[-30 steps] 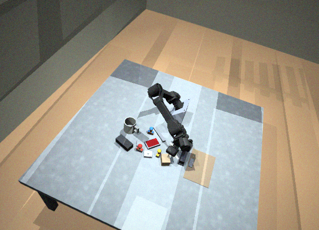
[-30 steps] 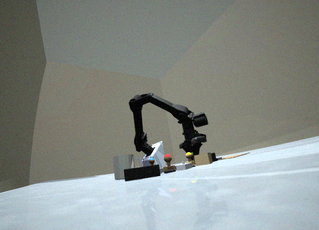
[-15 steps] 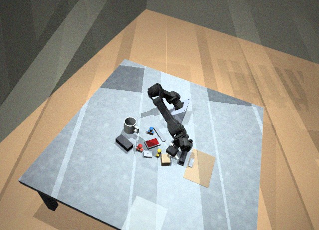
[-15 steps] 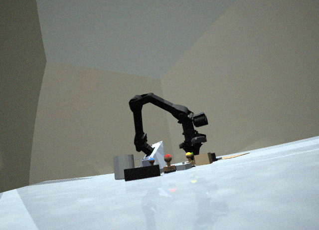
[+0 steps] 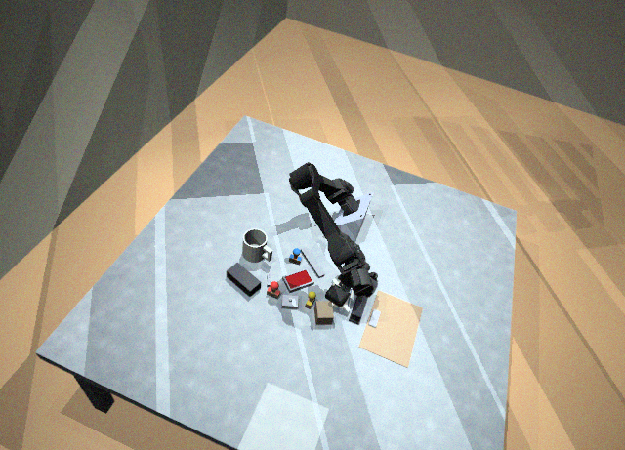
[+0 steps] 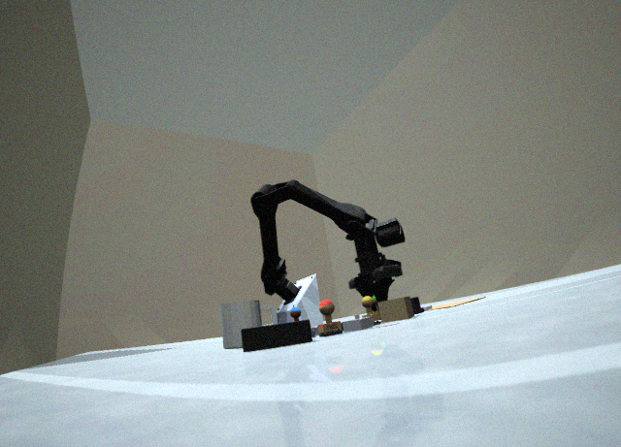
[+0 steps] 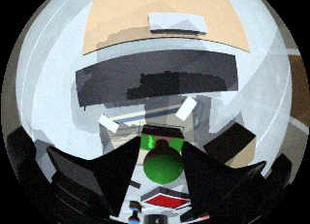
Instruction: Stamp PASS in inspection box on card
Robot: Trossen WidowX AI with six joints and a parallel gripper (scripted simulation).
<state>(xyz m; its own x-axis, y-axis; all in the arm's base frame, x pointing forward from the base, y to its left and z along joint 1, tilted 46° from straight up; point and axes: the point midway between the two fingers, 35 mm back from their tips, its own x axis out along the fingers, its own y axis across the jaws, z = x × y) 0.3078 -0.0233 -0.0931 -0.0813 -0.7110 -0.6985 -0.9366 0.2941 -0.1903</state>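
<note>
My gripper is shut on the green-knobbed stamp, held upright low over the card; a bit of green shows beside the fingers in the exterior view. The lettering on the stamp is not readable. A thin box outline shows around the stamp's base in the wrist view. Whether the base touches the card, and any print under it, cannot be seen. Two white blocks lie at the card's edge. The red ink pad lies open behind the gripper.
Stamps with red, yellow and blue knobs stand around the pad. A cardboard box and a long dark block flank the card. A mug and dark block stand farther left.
</note>
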